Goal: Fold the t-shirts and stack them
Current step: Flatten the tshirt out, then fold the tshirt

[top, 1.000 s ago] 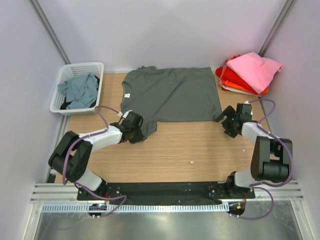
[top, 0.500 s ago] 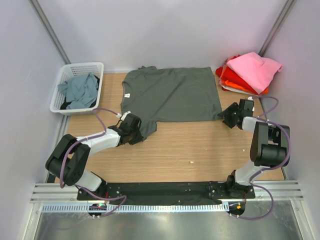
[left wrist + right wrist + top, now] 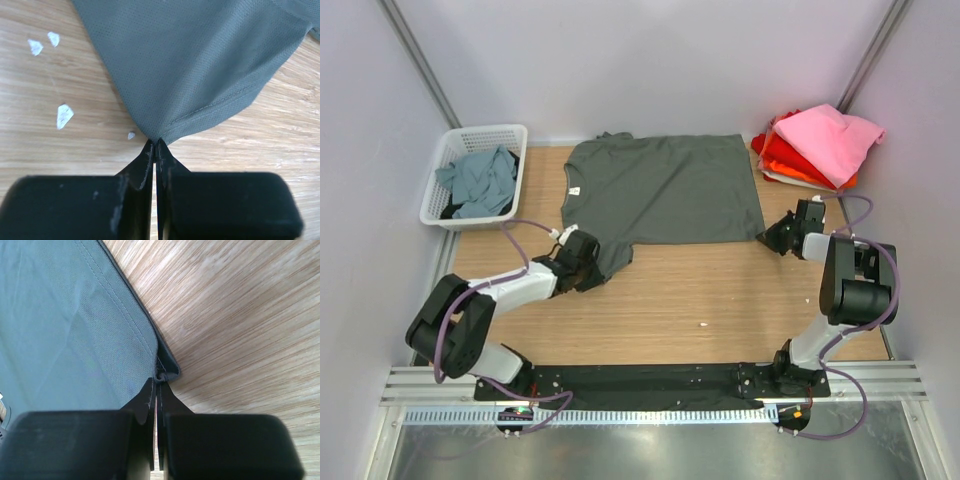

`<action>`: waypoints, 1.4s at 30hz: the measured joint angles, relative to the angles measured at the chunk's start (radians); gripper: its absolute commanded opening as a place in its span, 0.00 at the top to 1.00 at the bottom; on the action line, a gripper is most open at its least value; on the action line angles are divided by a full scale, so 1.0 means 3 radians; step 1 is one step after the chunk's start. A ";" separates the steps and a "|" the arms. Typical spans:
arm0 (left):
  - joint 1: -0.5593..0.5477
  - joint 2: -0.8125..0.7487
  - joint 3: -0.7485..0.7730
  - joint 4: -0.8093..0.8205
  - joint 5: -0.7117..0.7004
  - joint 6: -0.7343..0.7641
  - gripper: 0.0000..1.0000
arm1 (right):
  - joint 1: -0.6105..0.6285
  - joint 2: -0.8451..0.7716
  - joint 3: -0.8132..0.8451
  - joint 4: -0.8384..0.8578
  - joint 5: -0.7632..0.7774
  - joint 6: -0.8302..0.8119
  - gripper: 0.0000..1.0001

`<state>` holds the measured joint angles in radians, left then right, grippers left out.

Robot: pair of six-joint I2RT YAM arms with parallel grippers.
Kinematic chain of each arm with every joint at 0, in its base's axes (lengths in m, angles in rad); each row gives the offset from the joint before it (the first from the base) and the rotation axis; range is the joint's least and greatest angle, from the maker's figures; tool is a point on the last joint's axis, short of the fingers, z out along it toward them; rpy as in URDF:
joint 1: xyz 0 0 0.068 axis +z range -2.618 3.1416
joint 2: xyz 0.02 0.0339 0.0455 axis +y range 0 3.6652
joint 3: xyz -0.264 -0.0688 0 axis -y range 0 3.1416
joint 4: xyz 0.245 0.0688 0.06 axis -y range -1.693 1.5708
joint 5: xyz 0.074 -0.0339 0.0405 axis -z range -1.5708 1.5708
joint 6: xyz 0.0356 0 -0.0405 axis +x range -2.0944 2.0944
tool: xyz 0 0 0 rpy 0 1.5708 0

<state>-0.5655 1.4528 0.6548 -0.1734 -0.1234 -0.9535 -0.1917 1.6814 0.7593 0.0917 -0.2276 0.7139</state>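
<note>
A dark charcoal-grey t-shirt [image 3: 660, 190] lies spread flat on the wooden table, neck to the left. My left gripper [image 3: 592, 262] is shut on the tip of its near sleeve [image 3: 200, 90], the cloth pinched right at the fingertips [image 3: 156, 145]. At the shirt's near right hem corner [image 3: 167, 370], my right gripper [image 3: 770, 238] is shut on the cloth, the corner bunched between its tips [image 3: 159, 380]. Folded pink [image 3: 830, 135], red [image 3: 782, 152] and orange [image 3: 810, 176] t-shirts are stacked at the far right. A dusty teal-grey t-shirt [image 3: 480, 180] lies crumpled in the basket.
The white lattice basket [image 3: 516, 140] stands at the far left beside the shirt's collar. Small white specks [image 3: 64, 114] dot the wood near the left gripper, and one more [image 3: 703, 323] lies on the bare wood in front. Walls close in on both sides.
My right gripper moved up to the shirt's near right hem corner and shut on it. The left gripper kept its hold on the sleeve, shifting slightly left.
</note>
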 measured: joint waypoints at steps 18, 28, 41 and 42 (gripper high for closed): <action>-0.0072 -0.2046 -0.0027 -0.1563 -0.0221 -0.0104 1.00 | 0.0000 -0.2046 -0.0725 -0.1076 -0.0112 -0.0097 0.99; -0.0072 -0.2027 0.0590 -0.2585 -0.0111 -0.0083 1.00 | 0.0000 -0.2900 -0.0882 -0.1990 -0.0224 -0.0136 0.99; 0.0237 0.0034 0.2248 -0.2814 -0.0043 0.0778 1.00 | 0.0000 -0.1488 0.0327 -0.2051 -0.0212 -0.0277 0.99; 0.0285 0.0146 0.2336 -0.2814 -0.0039 0.0857 1.00 | 0.0000 -0.1385 0.0379 -0.2024 -0.0214 -0.0281 0.99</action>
<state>-0.4801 1.4967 1.3556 -1.0176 -0.1352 -0.6964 -0.1917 1.2659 0.8730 -0.5156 -0.2916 0.6296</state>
